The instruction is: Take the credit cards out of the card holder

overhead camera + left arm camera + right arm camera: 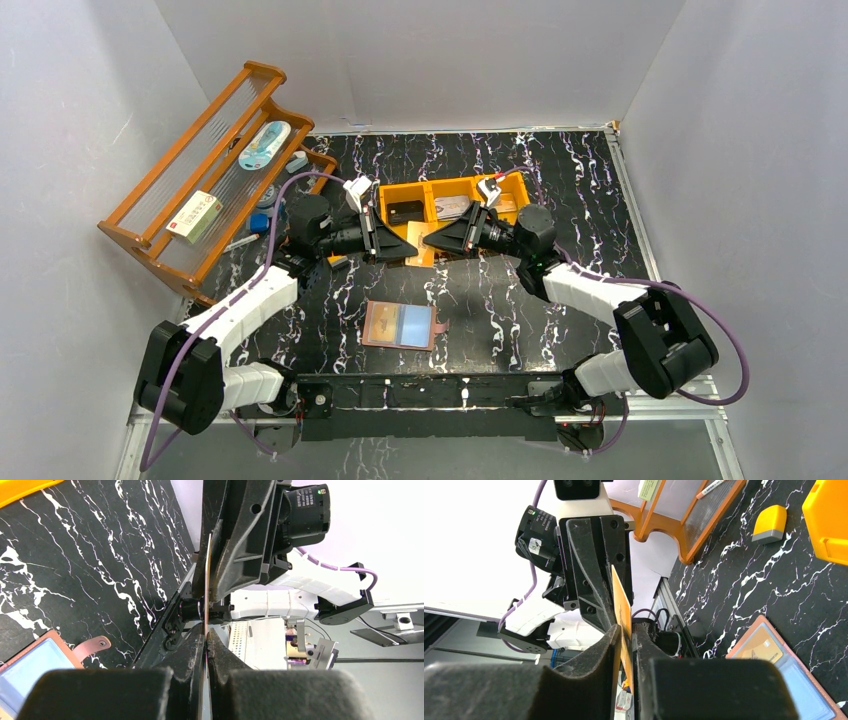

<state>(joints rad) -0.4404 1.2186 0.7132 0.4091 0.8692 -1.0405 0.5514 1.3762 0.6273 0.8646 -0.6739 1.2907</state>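
Observation:
One yellow-orange credit card is held on edge in the air between both grippers, just in front of the tray. My left gripper is shut on one end of it; the left wrist view shows the thin card pinched between the jaws. From the other side my right gripper is closing on the same card, its jaws around both faces. The pink card holder lies open and flat on the table below, with a tan card in its blue lining.
An orange three-compartment tray with items in it stands just behind the grippers. A wooden rack holding small items leans at the back left. A small yellow-and-grey block lies near the rack's foot. White walls close in three sides.

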